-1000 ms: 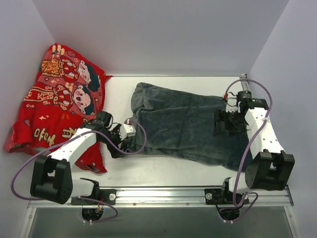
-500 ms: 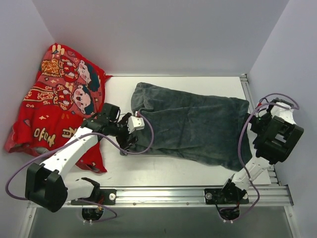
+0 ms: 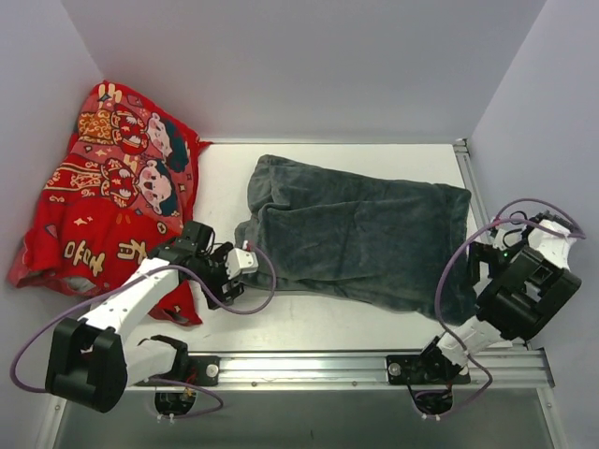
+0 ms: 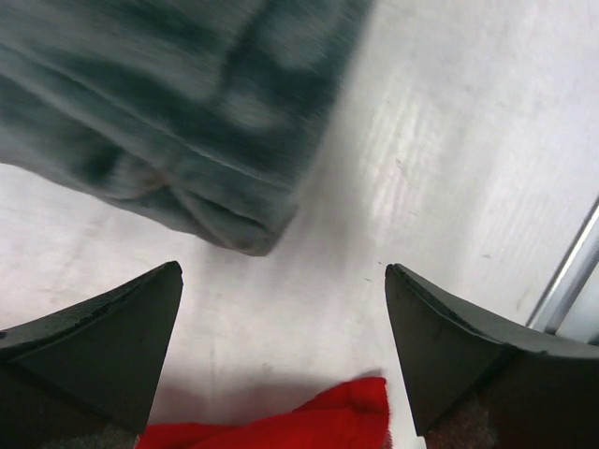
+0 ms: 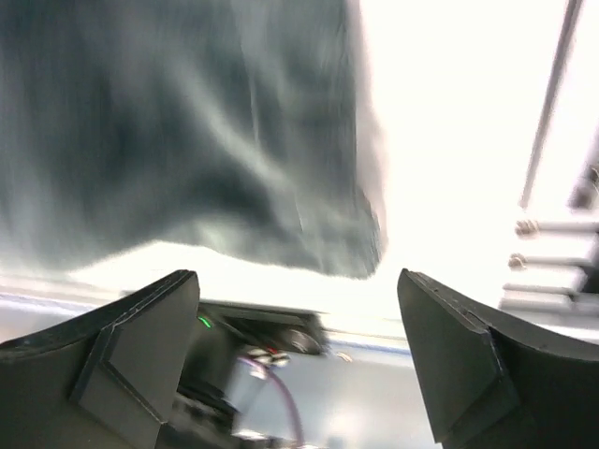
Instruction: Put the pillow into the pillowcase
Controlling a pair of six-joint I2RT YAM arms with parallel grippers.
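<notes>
While both arms sit off the fabric: the pillowcase [image 3: 356,238] lies mid-desk [image 3: 309,323], grey-blue plush face up. Its long axis runs left-right, with the right end angled a bit toward the near rail [image 3: 309,367]. It looks flat and empty, but I can't tell which end is the mouth. The left end is bunched into a fold. I read the left hand [image 4: 281,268] as spread wide with nothing in it, just off the near-left corner of the pillowcase and not touching; the red pillow's edge is under it. The right hand [image 5: 298,273] is also spread wide and empty, near the near-right corner. The red pillow lies at the far left, apart from the pillowcase.
</notes>
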